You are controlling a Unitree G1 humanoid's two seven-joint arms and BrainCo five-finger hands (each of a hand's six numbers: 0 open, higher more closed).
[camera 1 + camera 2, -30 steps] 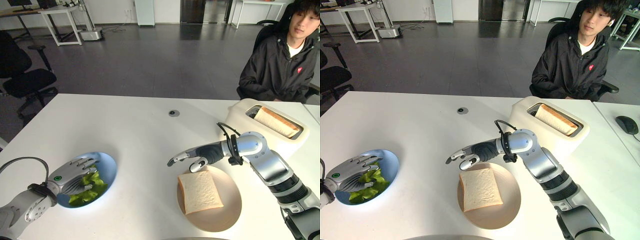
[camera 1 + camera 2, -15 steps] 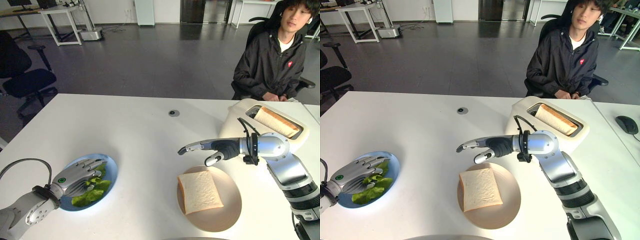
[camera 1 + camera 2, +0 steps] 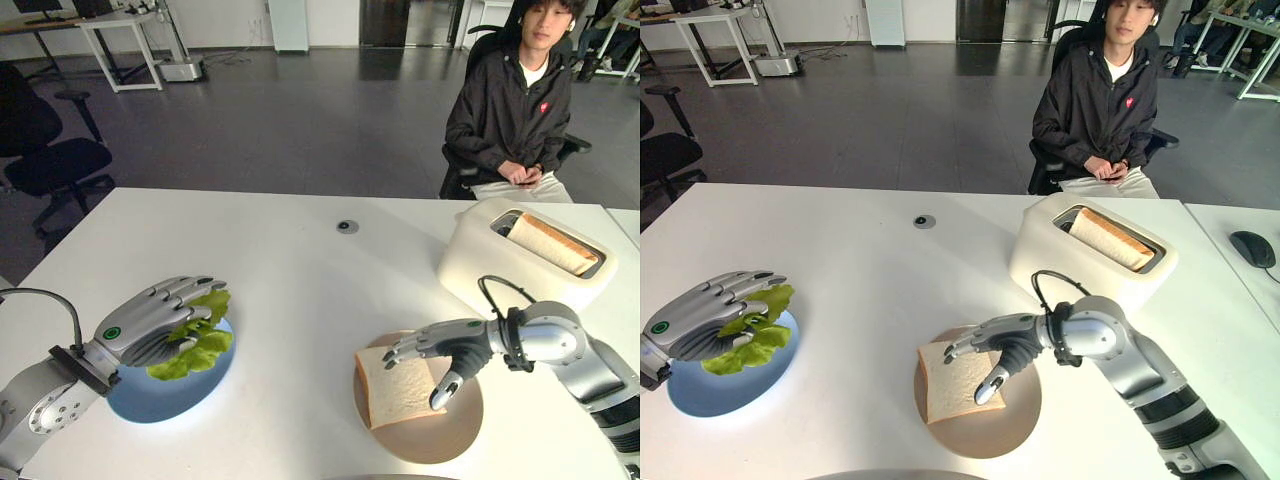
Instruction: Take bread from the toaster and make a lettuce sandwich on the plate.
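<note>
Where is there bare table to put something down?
Widest free patch: the middle, between the blue plate and the tan plate, back to the far edge left of the toaster. Crowded on the right: toaster, bread, right hand over it.

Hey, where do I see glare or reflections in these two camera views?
Left eye view: the blue plate glows bright along its near rim, and the dark floor shows pale reflections. Right eye view: glare washes the blue plate's bare part pale; the toaster looks evenly lit.
</note>
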